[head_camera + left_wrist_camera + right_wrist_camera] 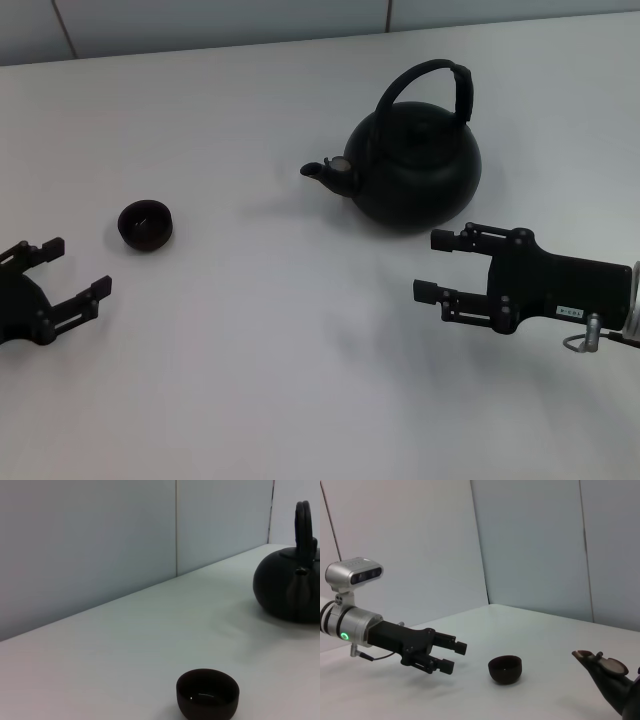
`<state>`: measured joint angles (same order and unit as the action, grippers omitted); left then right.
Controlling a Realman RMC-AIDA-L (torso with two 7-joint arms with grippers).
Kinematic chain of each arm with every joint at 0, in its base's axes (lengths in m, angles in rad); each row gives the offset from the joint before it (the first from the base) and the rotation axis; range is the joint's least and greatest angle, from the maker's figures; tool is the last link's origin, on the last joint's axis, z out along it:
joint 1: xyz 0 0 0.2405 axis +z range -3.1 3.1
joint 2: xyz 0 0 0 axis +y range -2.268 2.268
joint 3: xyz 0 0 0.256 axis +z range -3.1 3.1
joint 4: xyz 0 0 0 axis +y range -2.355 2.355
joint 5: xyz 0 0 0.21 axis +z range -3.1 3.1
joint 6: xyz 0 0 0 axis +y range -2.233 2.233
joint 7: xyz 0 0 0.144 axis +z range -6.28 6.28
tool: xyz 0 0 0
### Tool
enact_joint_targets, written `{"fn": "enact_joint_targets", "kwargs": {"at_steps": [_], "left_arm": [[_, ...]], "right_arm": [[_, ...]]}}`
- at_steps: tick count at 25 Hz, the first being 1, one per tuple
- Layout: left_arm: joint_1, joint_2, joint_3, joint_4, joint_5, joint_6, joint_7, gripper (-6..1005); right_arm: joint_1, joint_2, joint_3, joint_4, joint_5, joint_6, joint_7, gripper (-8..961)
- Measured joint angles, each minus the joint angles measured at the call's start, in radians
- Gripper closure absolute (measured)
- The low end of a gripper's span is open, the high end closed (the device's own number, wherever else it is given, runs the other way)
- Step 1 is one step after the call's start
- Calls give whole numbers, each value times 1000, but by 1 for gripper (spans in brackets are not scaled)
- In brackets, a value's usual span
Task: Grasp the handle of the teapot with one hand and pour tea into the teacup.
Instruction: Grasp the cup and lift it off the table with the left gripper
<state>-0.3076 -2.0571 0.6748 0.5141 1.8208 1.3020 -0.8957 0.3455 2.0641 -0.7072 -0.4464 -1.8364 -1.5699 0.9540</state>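
Nearest the head camera, to the left of the teapot [415,170] and well apart from it, the left pincer [70,268] sits low over the worktop [280,380], fingers spread, holding nothing. Just beyond it, also left of the teapot, stands the teacup [146,224], upright and seemingly empty; the spout points toward it.

The teapot rests upright on the worktop, lid seated, with the handle [430,85] arched high over its top. Judgement: the pot looks like cast metal, so heavy, rigid and prone to swing under a hoop handle; the matte finish should give fair grip. The best hold appears to be the thicker sleeve on the hoop's side away from the spout, taken squarely so the pot does not pivot while tilting. The teacup is small and light, easily knocked.

On the near side of the teapot, slightly right, the right pincer [432,265] hangs released, fingers apart, close to the pot's body but not touching.

The worktop is plain, white and smooth. Pale wall panels with vertical seams stand behind it.
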Motion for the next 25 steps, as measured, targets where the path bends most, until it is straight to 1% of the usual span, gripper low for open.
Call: {"fn": "enact_joint_targets", "kwargs": {"at_steps": [6, 11, 25], "left_arm": [[-42, -10, 3, -22, -4, -46, -1, 256], [-82, -11, 5, -58, -4, -82, -5, 259], [-142, -17, 59, -83, -10, -158, -11, 268]], "right_arm": [[0, 1, 0, 0, 0, -1, 0, 252], [0, 1, 2, 0, 2, -4, 0, 252], [2, -2, 1, -1, 2, -14, 0, 252]]}}
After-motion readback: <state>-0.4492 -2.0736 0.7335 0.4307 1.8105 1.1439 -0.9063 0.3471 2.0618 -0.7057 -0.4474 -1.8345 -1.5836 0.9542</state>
